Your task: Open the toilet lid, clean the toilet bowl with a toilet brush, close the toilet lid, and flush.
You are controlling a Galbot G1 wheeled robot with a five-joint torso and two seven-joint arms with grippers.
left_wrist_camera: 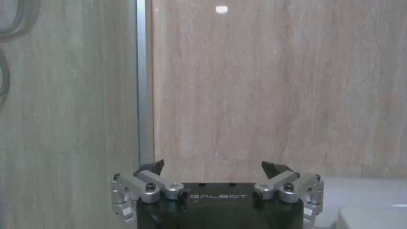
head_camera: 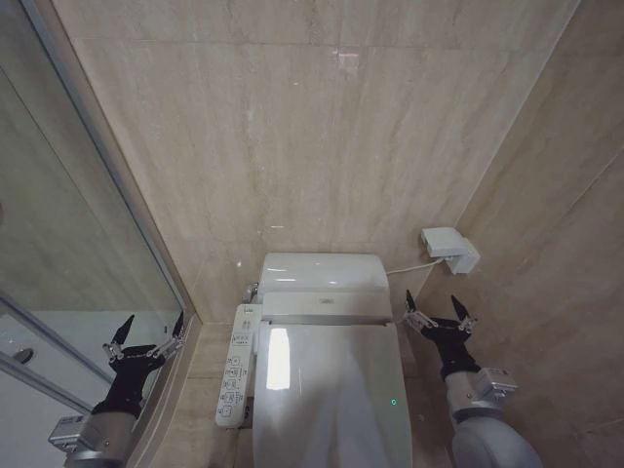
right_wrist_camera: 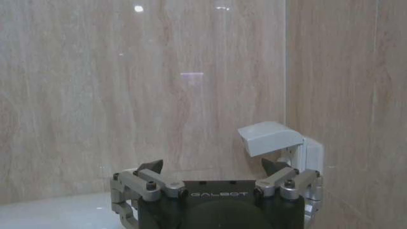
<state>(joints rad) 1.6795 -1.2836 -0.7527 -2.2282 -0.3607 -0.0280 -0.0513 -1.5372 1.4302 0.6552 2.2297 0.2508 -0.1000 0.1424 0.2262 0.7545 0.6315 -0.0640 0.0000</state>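
Observation:
The toilet lid is white and glossy and lies shut over the toilet, so the toilet bowl is hidden beneath it. The toilet brush is out of view. My left gripper hangs open to the left of the toilet, next to the glass shower wall, holding nothing. In its wrist view the left gripper faces the beige wall. My right gripper is open and empty to the right of the toilet, level with the lid's hinge end. The right gripper points at the wall below a white box.
A white control panel with buttons runs along the toilet's left side. The white tank stands against the beige tiled wall. A white wall box with a cable sits at the right. The glass shower partition closes off the left.

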